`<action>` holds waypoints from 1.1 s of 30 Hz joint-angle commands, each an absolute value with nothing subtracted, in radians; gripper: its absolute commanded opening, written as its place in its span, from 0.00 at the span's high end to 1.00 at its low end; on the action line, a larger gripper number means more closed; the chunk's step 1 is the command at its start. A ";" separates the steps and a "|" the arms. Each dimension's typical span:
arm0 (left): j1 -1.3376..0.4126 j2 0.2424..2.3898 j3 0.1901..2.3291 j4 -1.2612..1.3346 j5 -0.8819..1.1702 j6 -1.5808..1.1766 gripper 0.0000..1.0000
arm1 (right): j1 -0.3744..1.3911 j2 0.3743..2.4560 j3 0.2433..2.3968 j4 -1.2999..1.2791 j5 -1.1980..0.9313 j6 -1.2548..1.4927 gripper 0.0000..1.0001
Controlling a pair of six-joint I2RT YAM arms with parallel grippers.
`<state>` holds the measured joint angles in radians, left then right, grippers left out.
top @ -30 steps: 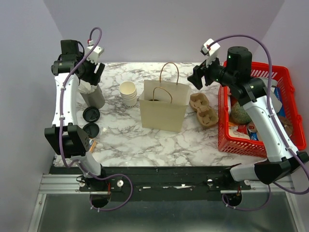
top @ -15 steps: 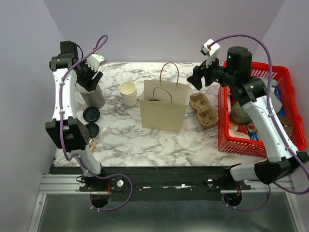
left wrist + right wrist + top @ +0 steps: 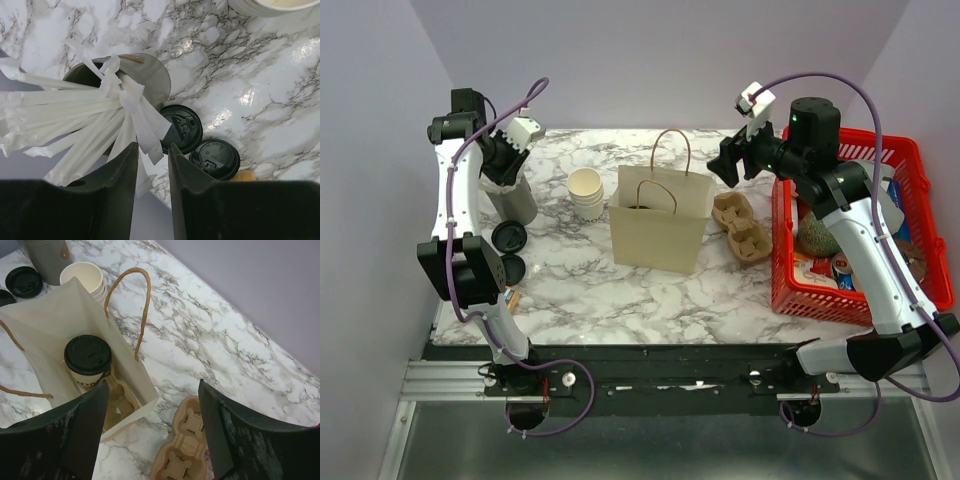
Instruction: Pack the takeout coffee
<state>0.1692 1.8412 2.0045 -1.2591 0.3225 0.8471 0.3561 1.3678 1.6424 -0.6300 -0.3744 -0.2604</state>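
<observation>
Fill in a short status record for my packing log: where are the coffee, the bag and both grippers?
coffee: upright inside the bag, lid on
bag: standing open, mid-table
left gripper: above the straw holder, jaws narrow with a straw between them; grip unclear
right gripper: open, empty, above the bag
lids: two, loose beside the straw holder
carrier: empty, between bag and basket
</observation>
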 commanded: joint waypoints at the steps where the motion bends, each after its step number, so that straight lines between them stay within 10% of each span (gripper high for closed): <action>1: 0.175 1.844 2.003 -1.269 0.344 0.864 0.71 | 0.350 1.374 1.641 -0.620 -0.391 -0.239 0.20; 2: 0.175 1.845 2.003 -1.270 0.344 0.864 0.88 | 0.350 1.374 1.641 -0.620 -0.393 -0.239 0.20; 5: 0.173 1.838 1.999 -1.272 0.337 0.868 1.00 | 0.350 1.376 1.640 -0.620 -0.393 -0.239 0.20; 33: 0.144 1.648 2.410 -1.115 0.612 0.558 1.00 | 0.348 1.430 1.701 -0.621 -0.379 -0.239 0.20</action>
